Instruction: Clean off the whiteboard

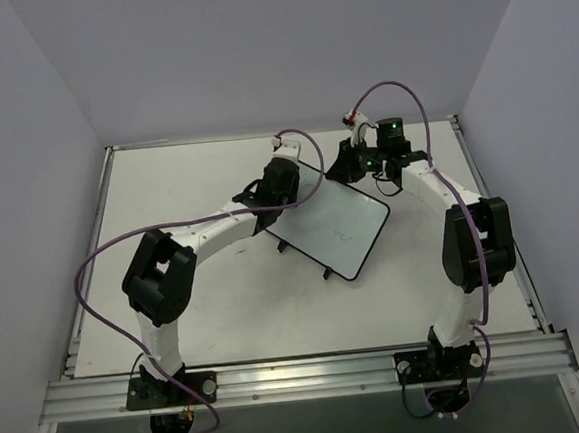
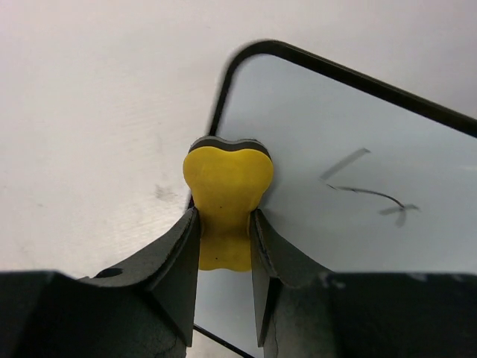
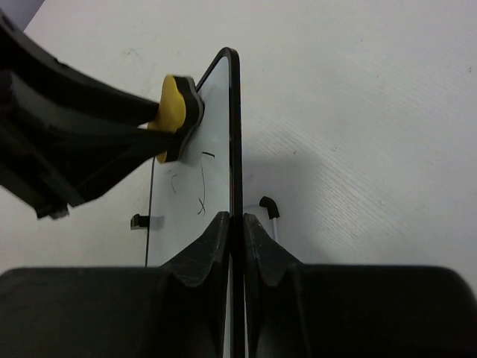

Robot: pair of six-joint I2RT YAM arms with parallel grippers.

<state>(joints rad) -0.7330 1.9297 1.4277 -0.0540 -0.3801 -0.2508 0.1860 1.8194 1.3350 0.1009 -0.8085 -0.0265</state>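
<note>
The whiteboard (image 1: 335, 223), white with a thin black rim and two small black feet, is held tilted above the table at centre. A faint dark scribble (image 2: 369, 195) remains on it. My left gripper (image 2: 225, 224) is shut on a yellow eraser block (image 2: 226, 186) and presses it on the board near its corner. The eraser also shows in the right wrist view (image 3: 177, 113). My right gripper (image 3: 235, 224) is shut on the board's black rim (image 3: 236, 134), seen edge-on. In the top view the left gripper (image 1: 287, 182) and right gripper (image 1: 358, 163) are at the board's far end.
The white table (image 1: 167, 186) lies under the board, with grey walls on three sides. A metal rail (image 1: 302, 374) runs along the near edge by the arm bases. Purple cables (image 1: 102, 251) loop beside both arms.
</note>
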